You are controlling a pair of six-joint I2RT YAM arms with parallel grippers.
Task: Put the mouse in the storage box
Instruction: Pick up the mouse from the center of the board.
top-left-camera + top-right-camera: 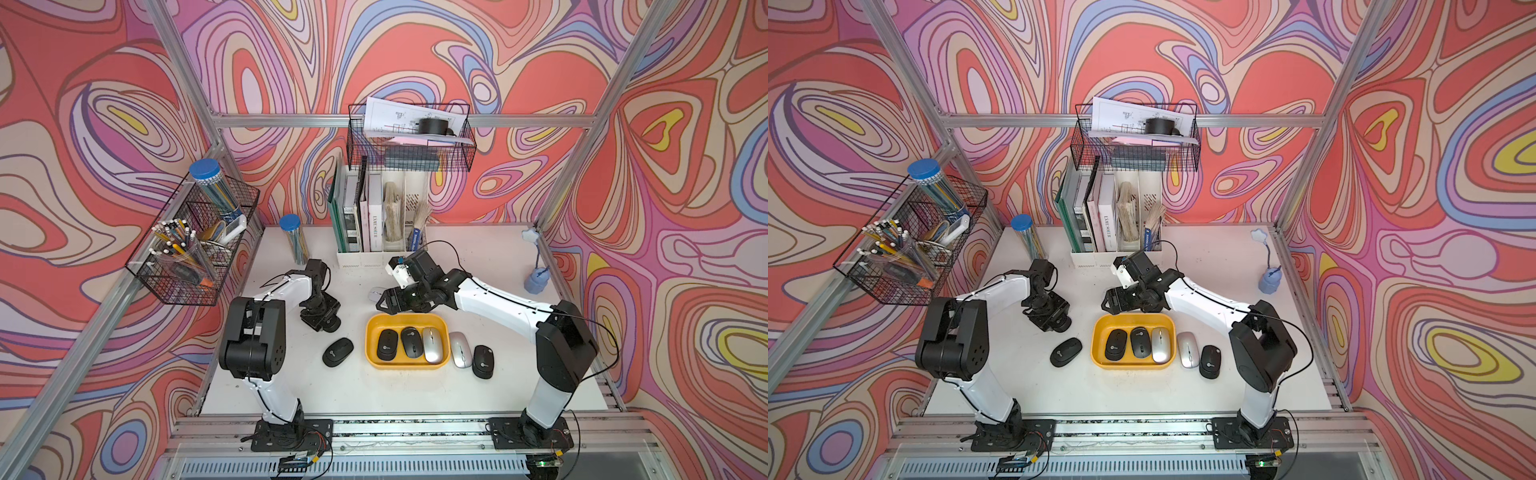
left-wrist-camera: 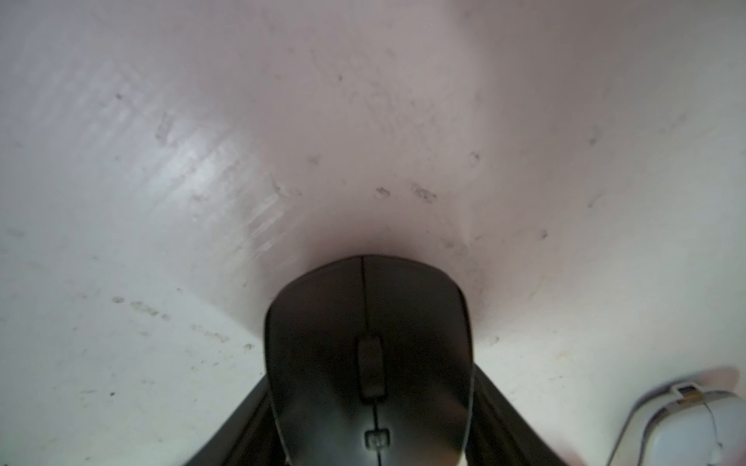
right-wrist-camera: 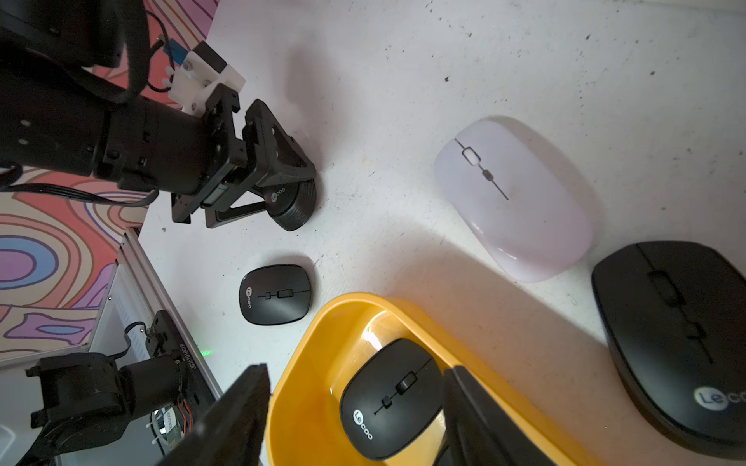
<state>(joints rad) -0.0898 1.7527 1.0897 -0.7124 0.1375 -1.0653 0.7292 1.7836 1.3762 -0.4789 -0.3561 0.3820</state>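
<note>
The left claw (image 3: 288, 189) is clamped on a black Lecoo mouse (image 2: 367, 355) low at the counter (image 1: 374, 390), near the yellow storage box (image 1: 368, 345). It should lift clear of the rim, then lower beside the three mice (image 1: 409, 345) inside. The right claw (image 1: 381, 302) hangs part open, empty, over the far rim

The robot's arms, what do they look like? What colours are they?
Both the left arm and right arm have smooth white shells, chunky black joints and black base plates. A thin black cable runs along each. The left tool and right tool are black, with hollow triangle-shaped fingers. A white block with a blue bit sits near the right wrist.
</note>
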